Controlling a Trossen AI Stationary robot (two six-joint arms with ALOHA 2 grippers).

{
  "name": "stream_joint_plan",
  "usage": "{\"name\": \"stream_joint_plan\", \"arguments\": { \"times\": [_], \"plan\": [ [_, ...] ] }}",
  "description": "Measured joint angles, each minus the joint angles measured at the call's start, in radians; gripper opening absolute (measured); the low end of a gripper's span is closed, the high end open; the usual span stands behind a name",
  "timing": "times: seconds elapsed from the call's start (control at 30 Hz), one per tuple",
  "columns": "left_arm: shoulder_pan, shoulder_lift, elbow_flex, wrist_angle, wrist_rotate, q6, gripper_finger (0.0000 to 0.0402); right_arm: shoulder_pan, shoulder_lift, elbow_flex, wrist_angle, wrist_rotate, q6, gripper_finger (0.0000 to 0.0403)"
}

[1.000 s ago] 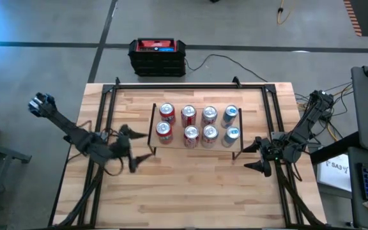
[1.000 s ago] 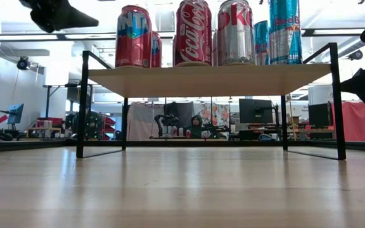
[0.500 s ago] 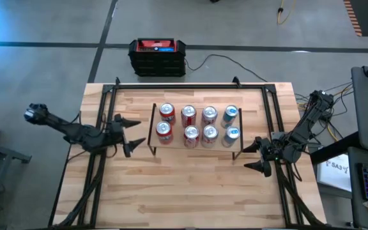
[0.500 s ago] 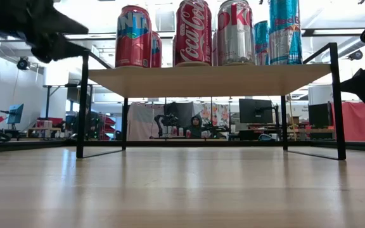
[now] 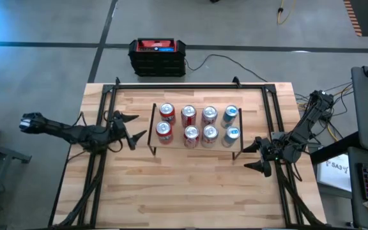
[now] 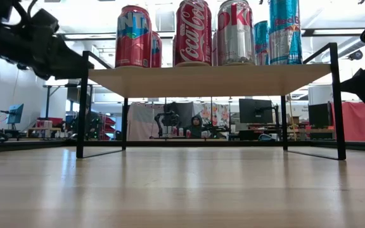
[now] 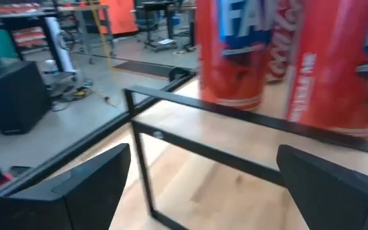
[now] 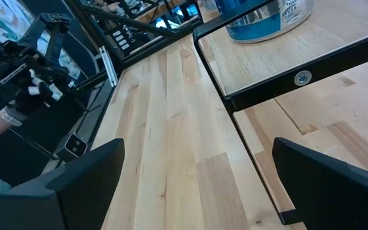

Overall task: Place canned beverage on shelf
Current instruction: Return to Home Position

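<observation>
Several canned beverages (image 5: 191, 133) stand upright in two rows on the shelf (image 5: 177, 146), a light-wood board on thin black legs at the table's middle. In the low view the cans (image 6: 192, 32) top the shelf (image 6: 208, 80). My left gripper (image 5: 133, 130) is open just off the shelf's left end, pointing at it, with nothing between its fingers. Its wrist view shows a red-and-blue can (image 7: 232, 51) past the shelf's black frame (image 7: 190, 106). My right gripper (image 5: 248, 156) waits open off the shelf's near right corner, also with nothing between its fingers.
A black-and-red box (image 5: 158, 56) sits on the floor beyond the far edge. Black rails (image 5: 190, 85) frame the tabletop. Bare wood (image 5: 190, 191) stretches between the shelf and the near edge. A person's hand (image 8: 8, 118) shows beyond the table in the right wrist view.
My left gripper has swung from near the shelf's near left corner toward the far edge and has sunk lower, turning to point at the shelf's left end. It has stayed open. The cans and my right arm have kept still.
</observation>
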State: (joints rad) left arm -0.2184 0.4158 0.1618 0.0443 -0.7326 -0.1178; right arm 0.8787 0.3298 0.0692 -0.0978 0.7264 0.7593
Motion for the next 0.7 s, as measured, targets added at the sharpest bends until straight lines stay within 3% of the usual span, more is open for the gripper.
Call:
{"name": "stream_joint_plan", "arguments": {
  "times": [0.4, 0.7],
  "plan": [
    [0.184, -0.039, -0.004, 0.114, -0.088, 0.192, 0.0378, 0.0, 0.0, 0.0, 0.0, 0.0, 0.0, 0.0384],
    [0.207, -0.027, -0.004, 0.115, -0.094, 0.23, 0.0378, 0.0, 0.0, 0.0, 0.0, 0.0, 0.0, 0.0384]
  ]
}}
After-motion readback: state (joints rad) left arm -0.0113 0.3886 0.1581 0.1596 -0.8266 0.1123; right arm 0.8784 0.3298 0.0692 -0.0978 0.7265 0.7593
